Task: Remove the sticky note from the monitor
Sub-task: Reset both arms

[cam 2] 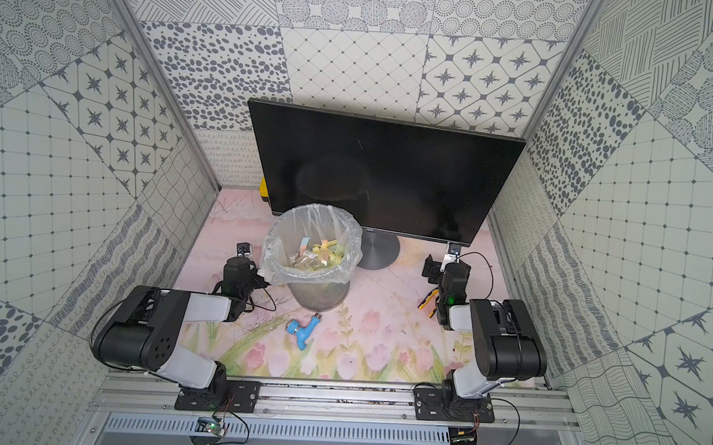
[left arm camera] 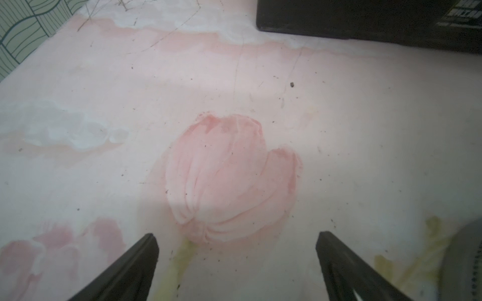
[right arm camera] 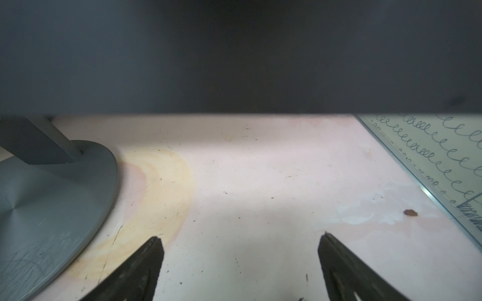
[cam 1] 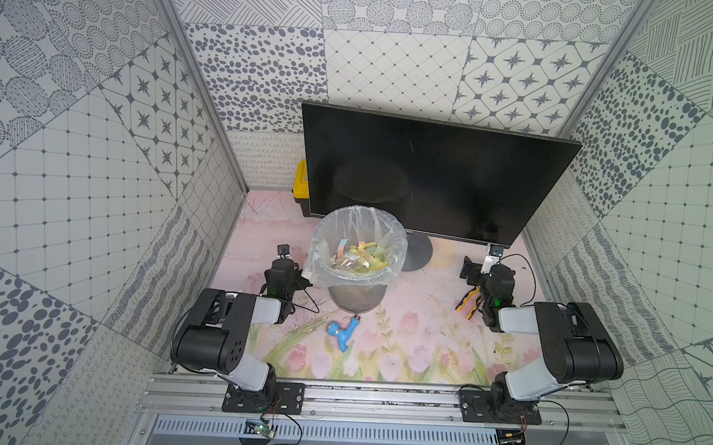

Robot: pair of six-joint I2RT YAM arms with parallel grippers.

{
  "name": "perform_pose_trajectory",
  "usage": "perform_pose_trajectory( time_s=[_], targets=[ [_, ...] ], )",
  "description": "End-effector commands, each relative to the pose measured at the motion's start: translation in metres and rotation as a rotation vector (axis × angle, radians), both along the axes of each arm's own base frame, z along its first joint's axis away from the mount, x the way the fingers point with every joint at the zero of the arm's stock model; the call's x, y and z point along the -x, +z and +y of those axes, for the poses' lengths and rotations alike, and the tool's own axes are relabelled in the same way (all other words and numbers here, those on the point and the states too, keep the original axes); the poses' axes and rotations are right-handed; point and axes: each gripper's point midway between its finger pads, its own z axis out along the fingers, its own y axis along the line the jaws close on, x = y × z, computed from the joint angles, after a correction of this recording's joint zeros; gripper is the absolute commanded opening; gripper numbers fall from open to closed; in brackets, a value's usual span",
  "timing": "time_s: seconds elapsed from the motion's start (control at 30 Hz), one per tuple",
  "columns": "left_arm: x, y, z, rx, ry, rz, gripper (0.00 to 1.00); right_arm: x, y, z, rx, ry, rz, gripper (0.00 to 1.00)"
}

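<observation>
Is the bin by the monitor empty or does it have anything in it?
Not empty: the bin holds crumpled yellow, pink and blue paper pieces, lying below its rim.

On the bottom bezel of the monitor (cam 2: 384, 171), a small logo (cam 2: 370, 229) is read as "AOC" in a top view. In the left wrist view, white lettering is seen on a black box (left arm camera: 352, 18), but it is too blurred to be read.

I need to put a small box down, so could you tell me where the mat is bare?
One bare patch lies on the mat between the bin, the monitor stand and the right gripper. The near strip between the blue fitting and the rail is free too. It is crowded around the pliers and between the left gripper and the bin.
</observation>
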Motion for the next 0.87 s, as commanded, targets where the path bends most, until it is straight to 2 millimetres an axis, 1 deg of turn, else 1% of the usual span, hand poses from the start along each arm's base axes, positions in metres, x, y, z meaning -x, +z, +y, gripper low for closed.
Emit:
perform_pose_trajectory(
  time_s=[0.0, 0.83],
  targets=[
    [-0.0194, 0.0329, -0.0138, -0.015, -0.091, -0.164, 0.99, -0.0054, 0.0126, -0.0002, -0.004, 0.001, -0.042, 0.97],
    [-0.0189, 0.0326, -0.0140, -0.008, -0.089, -0.156, 0.99, -0.0055, 0.0124, 0.0011, 0.002, 0.003, -0.039, 0.97]
  ],
)
